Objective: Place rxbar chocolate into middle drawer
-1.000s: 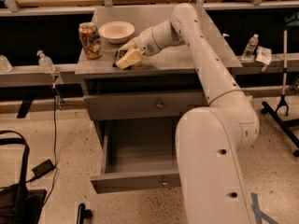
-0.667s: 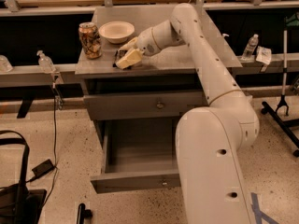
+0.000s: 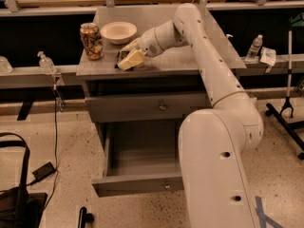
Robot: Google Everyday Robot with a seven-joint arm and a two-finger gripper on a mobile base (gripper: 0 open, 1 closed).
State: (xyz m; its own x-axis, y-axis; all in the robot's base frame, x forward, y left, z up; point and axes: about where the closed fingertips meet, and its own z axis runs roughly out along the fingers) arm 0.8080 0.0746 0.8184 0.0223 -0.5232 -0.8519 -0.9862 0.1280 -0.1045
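The rxbar chocolate (image 3: 120,59) is a small dark bar lying on the grey cabinet top (image 3: 190,61), left of centre near the front edge. My gripper (image 3: 129,60) is down on the cabinet top right at the bar and covers most of it; only the bar's left end shows. The middle drawer (image 3: 137,185) is pulled out below, its grey inside bare, with a small knob on its front. The arm reaches over the cabinet from the right.
A patterned drink can (image 3: 91,41) and a pale bowl (image 3: 118,32) stand on the cabinet top behind the gripper. The upper knobbed drawer (image 3: 163,107) is shut. A water bottle (image 3: 255,46) stands on the right shelf. A black bag (image 3: 19,198) and a cable lie on the floor at the left.
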